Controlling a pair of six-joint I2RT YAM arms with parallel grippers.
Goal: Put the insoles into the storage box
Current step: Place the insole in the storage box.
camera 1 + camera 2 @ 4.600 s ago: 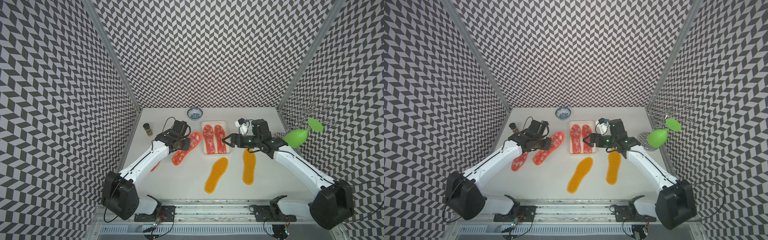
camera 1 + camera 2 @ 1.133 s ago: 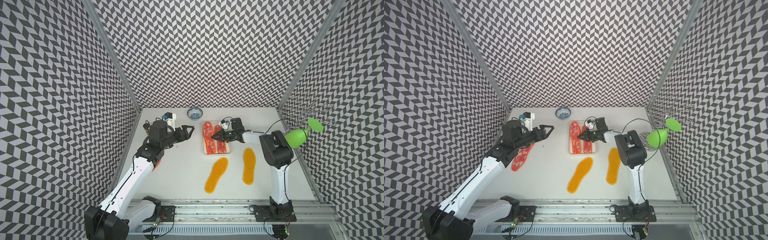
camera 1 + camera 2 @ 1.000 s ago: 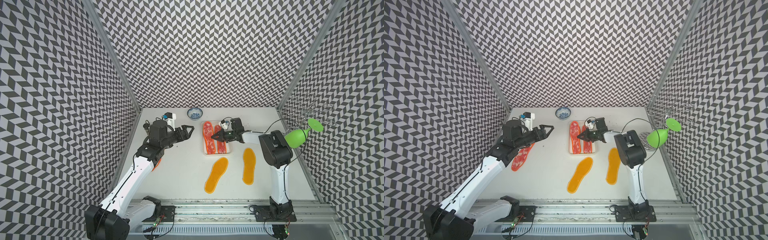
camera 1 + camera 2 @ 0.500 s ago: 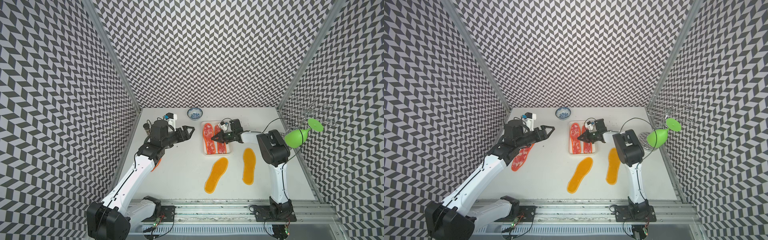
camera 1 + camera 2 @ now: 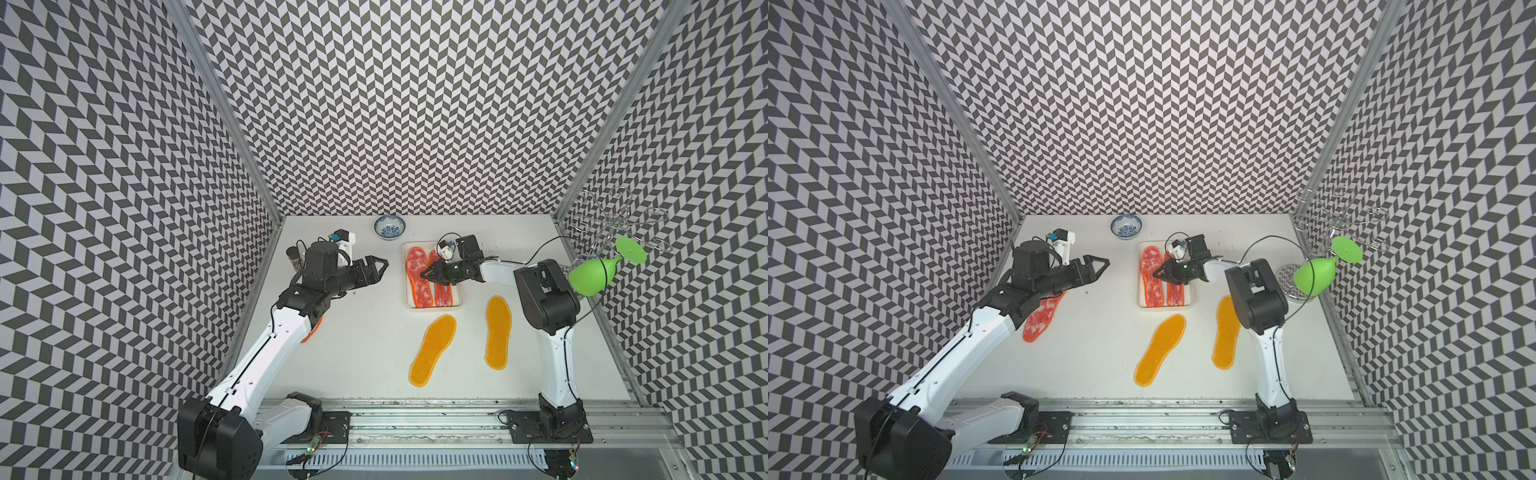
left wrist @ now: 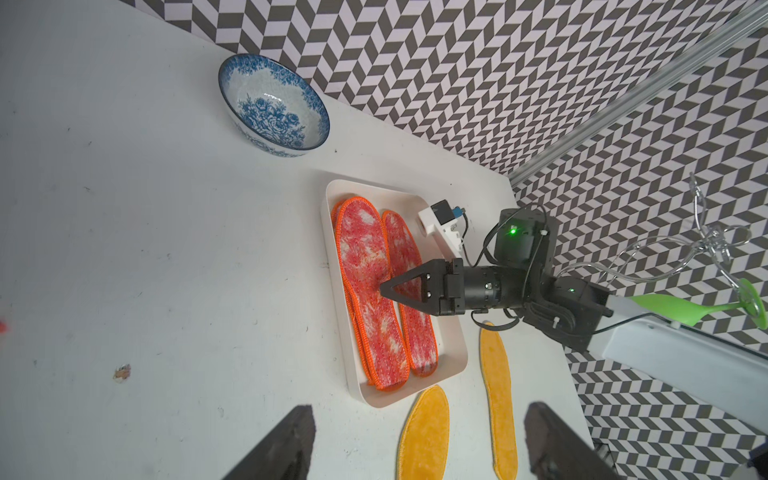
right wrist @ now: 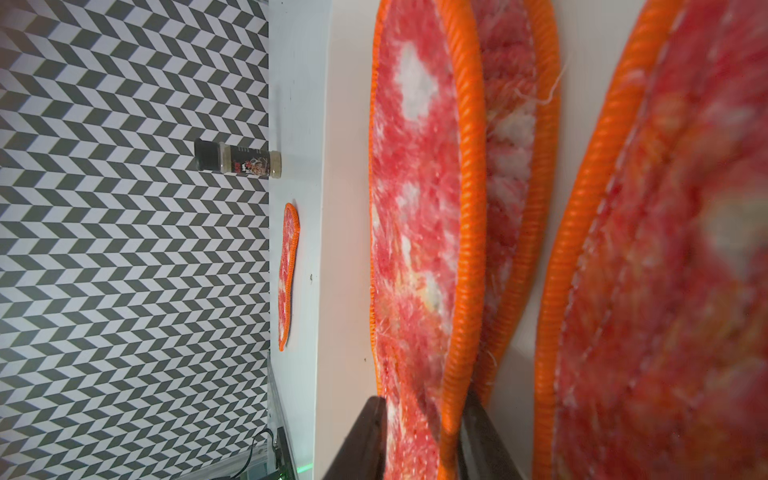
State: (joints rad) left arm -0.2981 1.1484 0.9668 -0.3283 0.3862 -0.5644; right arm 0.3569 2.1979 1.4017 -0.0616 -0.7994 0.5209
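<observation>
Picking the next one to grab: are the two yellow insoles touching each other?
Apart. Both top views show bare table between the slanted yellow insole and the straight yellow insole.

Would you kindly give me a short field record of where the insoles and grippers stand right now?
In storage box: red insoles, one side stacked
On table: two yellow insoles; one red insole by the left arm
Left gripper: open, empty, above table
Right gripper: astride the top red insole edge in the box; grip unclear
</observation>
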